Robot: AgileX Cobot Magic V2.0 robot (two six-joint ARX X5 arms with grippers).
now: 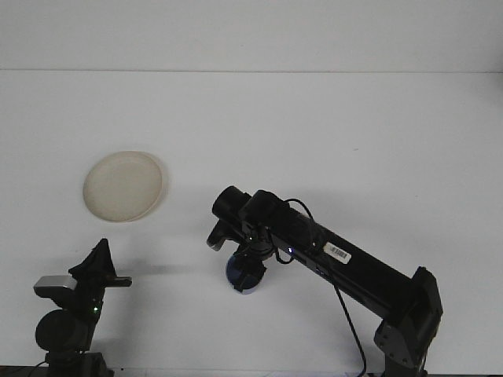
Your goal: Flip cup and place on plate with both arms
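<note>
Flip step under way: right end effector [245, 265] pinching blue cup [240, 276] near surface [330, 133]. Left end effector [100, 271] idle, nearly closed. Next: release cup on table.

A robot lab bench: bare white table [330, 133], plain white backdrop, two black arms on it.

White table against a pale wall, seen from above and in front.

Fills nearly the whole view: a plain matte white table [330, 126], smooth and unmarked except for one tiny dark speck toward the right side. Meets a slightly greyer, blank wall [251, 31] along a straight horizontal far edge near the top. Evenly and softly lit, with only faint, blurred shadows on the surface. No windows or floor visible.
</note>
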